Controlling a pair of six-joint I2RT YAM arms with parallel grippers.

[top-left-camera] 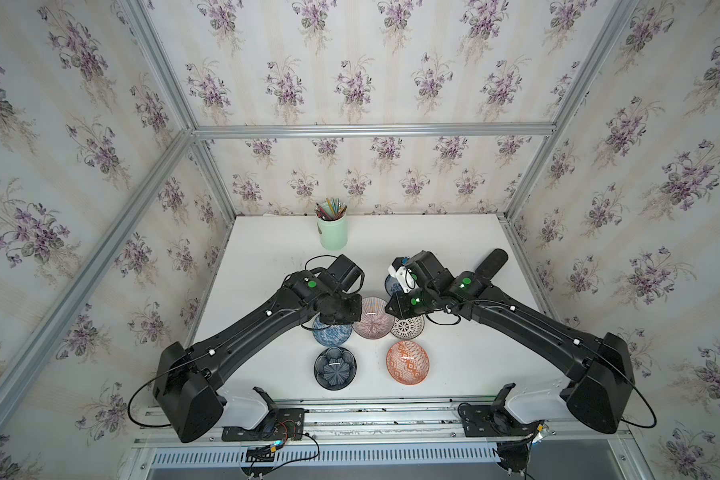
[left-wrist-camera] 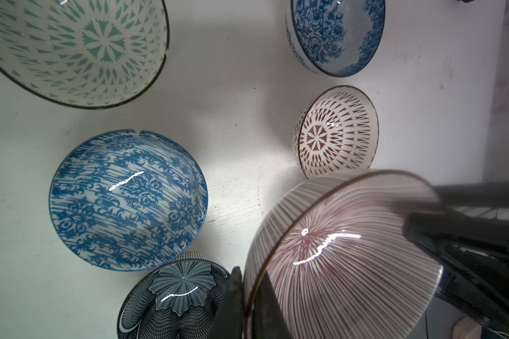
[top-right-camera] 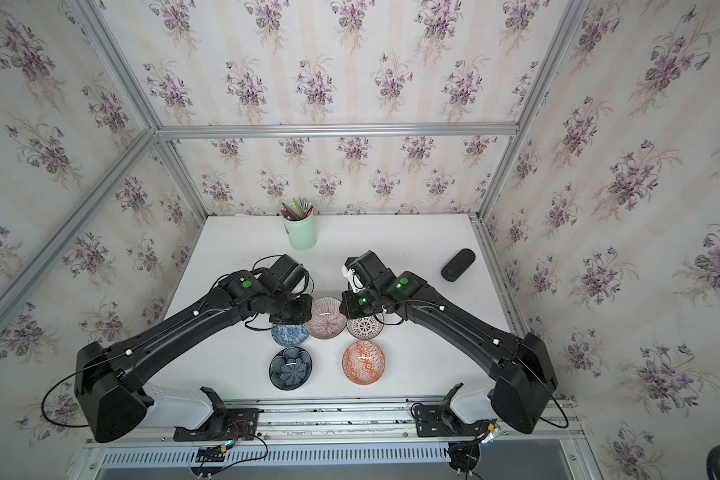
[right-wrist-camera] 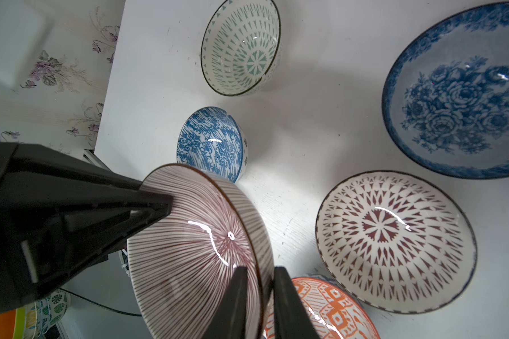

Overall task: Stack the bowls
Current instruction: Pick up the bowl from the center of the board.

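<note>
Handover of pink-lined bowl (top-left-camera: 373, 318) is judged in hand: held tilted above the worktop (top-left-camera: 267, 249), its rim is clamped by the left pincer (left-wrist-camera: 249, 281) and narrowly straddled by the right pincer (right-wrist-camera: 259, 270), contact unconfirmed; firm seating is advised before release.

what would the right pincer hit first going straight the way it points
The pink-lined bowl: its rim sits between the fingers of the right pincer. Past it, probably table; depth unclear.

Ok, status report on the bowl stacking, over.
Left tool shut on rim of pink bowl. Right tool straddles its rim too, grip unclear. Other bowls unstacked, close around.
</note>
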